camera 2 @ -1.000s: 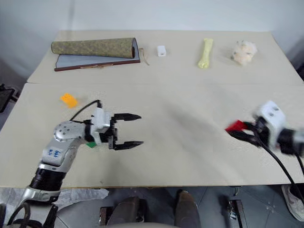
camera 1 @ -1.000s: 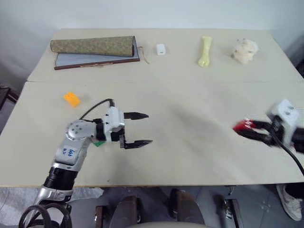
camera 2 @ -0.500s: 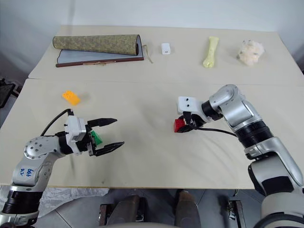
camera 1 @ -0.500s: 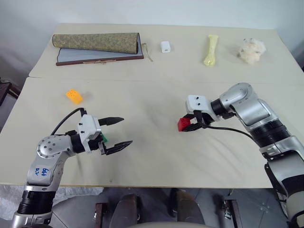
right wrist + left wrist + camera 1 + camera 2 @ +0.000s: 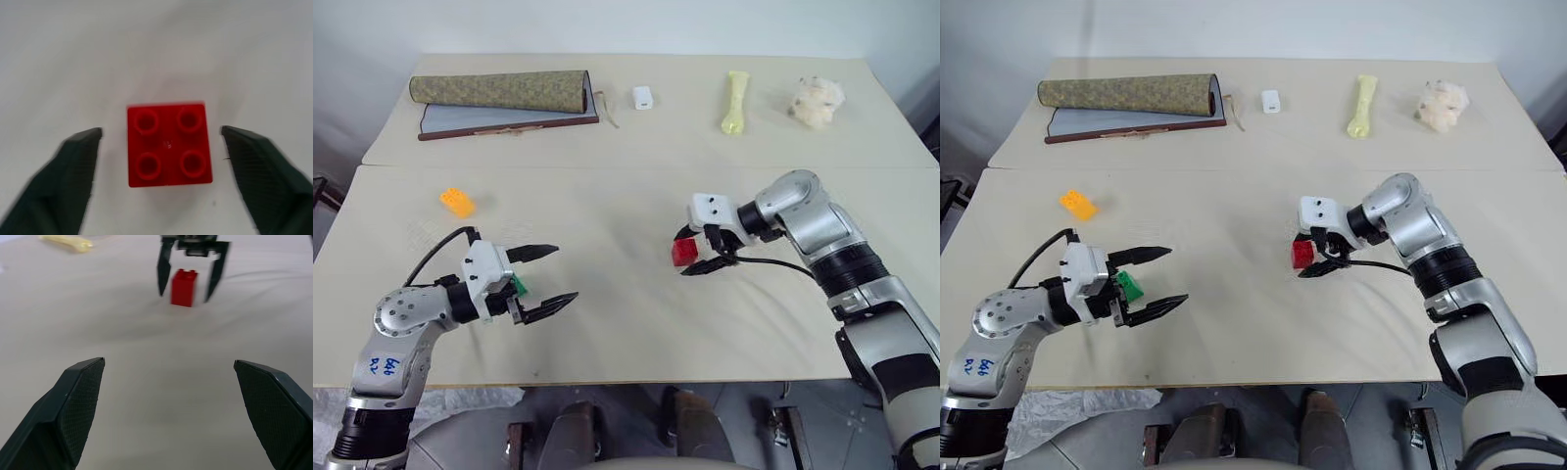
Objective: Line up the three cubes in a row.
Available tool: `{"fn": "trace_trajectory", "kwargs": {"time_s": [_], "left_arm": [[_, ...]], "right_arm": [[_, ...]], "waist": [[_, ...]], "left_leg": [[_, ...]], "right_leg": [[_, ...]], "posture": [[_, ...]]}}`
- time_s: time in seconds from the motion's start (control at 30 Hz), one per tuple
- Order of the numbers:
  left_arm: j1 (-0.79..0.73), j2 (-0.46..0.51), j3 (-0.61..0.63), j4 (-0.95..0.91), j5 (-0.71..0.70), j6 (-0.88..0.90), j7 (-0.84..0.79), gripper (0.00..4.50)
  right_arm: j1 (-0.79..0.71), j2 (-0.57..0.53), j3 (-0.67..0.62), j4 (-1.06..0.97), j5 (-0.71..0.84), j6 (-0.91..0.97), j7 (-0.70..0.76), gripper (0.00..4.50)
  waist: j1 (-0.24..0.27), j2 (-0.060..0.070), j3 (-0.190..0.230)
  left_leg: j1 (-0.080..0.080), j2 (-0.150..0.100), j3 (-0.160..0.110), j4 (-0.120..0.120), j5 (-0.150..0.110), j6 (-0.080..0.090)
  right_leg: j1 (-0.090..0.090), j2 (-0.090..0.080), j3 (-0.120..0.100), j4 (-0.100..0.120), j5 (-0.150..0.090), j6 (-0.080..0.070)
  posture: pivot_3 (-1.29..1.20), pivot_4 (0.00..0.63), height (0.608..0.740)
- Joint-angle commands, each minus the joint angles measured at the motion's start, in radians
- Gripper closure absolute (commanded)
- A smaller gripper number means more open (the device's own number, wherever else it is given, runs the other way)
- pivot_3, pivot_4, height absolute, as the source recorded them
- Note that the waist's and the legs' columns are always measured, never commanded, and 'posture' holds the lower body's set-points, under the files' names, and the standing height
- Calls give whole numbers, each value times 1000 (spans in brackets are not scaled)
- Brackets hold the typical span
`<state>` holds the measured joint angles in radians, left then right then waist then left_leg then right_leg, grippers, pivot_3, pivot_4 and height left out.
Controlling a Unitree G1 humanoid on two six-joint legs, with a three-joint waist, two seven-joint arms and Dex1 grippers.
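The red cube (image 5: pixel 1303 253) is now sitting free mid-desk (image 5: pixel 1253 206); the right hand (image 5: pixel 1314 255), clamped on it a moment ago, is spreading wide around it. Green cube (image 5: pixel 1128 286) is lying beside the wide, empty left hand (image 5: pixel 1161 280); orange-yellow cube (image 5: pixel 1078 204) is waiting farther back, so two placements remain.

A beige table (image 5: pixel 1263 323) seen from above. The right gripper (image 5: pixel 1309 252) points down at a red cube (image 5: pixel 1302 254) near the middle, its fingers spread to either side and seemingly just clear of it. The left gripper (image 5: pixel 1157 281) hangs wide open beside a green cube (image 5: pixel 1128 286). An orange-yellow cube (image 5: pixel 1078 204) lies well apart.
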<state>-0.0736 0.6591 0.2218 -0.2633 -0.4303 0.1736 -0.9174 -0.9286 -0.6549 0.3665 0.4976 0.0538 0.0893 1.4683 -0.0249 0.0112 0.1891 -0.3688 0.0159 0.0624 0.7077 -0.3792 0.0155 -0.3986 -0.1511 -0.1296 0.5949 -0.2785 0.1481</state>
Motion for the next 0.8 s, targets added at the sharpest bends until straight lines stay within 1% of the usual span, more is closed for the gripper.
{"fn": "trace_trajectory", "kwargs": {"time_s": [0.03, 0.07, 0.13, 0.17, 0.23, 0.27, 0.33, 0.37, 0.43, 0.5, 0.63, 0.8], "left_arm": [[10, -16, 134, 8, -57, -25, 60, 0], [19, -18, 168, 18, -65, -30, 71, 0], [73, -11, 271, 41, -89, -28, 82, 0], [108, -10, 317, 46, -99, -26, 86, 0], [146, -2, 371, 71, -114, -22, 82, 0], [211, -7, 430, 92, -127, -15, 71, 0], [294, -5, 505, 139, -135, -16, 50, 0], [372, -15, 546, 181, -117, -57, 22, 0], [473, -28, 582, 217, -115, -85, -21, 0], [534, -33, 586, 214, -147, -65, -54, 0], [567, -38, 566, 222, -150, -64, -70, 0], [454, -28, 449, 207, -138, -55, -73, 0]], "right_arm": [[48, -36, -156, -25, 126, -146, 46, 83], [69, -30, -204, -24, 179, -166, 63, 83], [124, -8, -344, -21, 315, -207, 75, 83], [152, -9, -392, -20, 357, -224, 86, 83], [182, -14, -423, -20, 382, -225, 101, 83], [231, -36, -441, -23, 414, -235, 120, 83], [299, -50, -480, -28, 456, -236, 142, 83], [352, -61, -492, -31, 478, -238, 146, 83], [419, -85, -485, -47, 517, -214, 146, 83], [462, -96, -480, -91, 558, -144, 146, 83], [517, -57, -508, -157, 570, -146, 102, 83], [569, -23, -531, -226, 579, -173, 85, 83]], "waist": [[1, 0, 0], [-1, 0, 0], [-2, 0, 0], [-5, 0, 0], [-6, 0, 0], [-6, 0, 0], [-4, -1, 0], [-3, -1, 0], [-3, -1, 0], [-2, 0, 0], [10, 0, 0], [27, 0, 0]], "left_leg": [[0, 0, 0, 0, 0, 0], [0, 0, 0, 0, 0, 0], [0, 0, 0, 0, 0, 0], [1, 0, 0, 0, 0, 0], [1, 1, 1, -1, 0, 0], [1, 1, 1, -1, 0, 0], [1, 1, 1, -1, 0, 0], [2, 1, 1, -1, 0, 0], [2, 1, 2, -1, 0, 0], [2, 1, 3, -1, -1, 0], [3, 2, 2, 2, 0, 0], [7, 3, 2, 3, -1, -1]], "right_leg": [[0, 0, 0, 0, 0, 0], [0, 0, 0, 0, 0, 0], [0, 0, 0, 0, 0, 0], [0, 0, 0, 0, 0, 0], [0, 0, 0, 0, 0, 0], [0, 0, 0, 0, 0, 0], [0, 1, 0, 0, 0, 0], [1, 0, 0, 0, 0, 0], [1, 0, 0, -1, 0, 0], [1, 0, 1, -2, 0, 0], [1, 0, 2, 2, 1, -3], [4, 0, 4, 5, 2, -5]], "posture": [[0, 150, 740], [0, 150, 740], [0, 150, 740], [0, 150, 740], [0, 150, 740], [0, 150, 740], [0, 150, 740], [0, 150, 740], [0, 150, 740], [0, 150, 740], [0, 150, 740], [0, 150, 740]]}}
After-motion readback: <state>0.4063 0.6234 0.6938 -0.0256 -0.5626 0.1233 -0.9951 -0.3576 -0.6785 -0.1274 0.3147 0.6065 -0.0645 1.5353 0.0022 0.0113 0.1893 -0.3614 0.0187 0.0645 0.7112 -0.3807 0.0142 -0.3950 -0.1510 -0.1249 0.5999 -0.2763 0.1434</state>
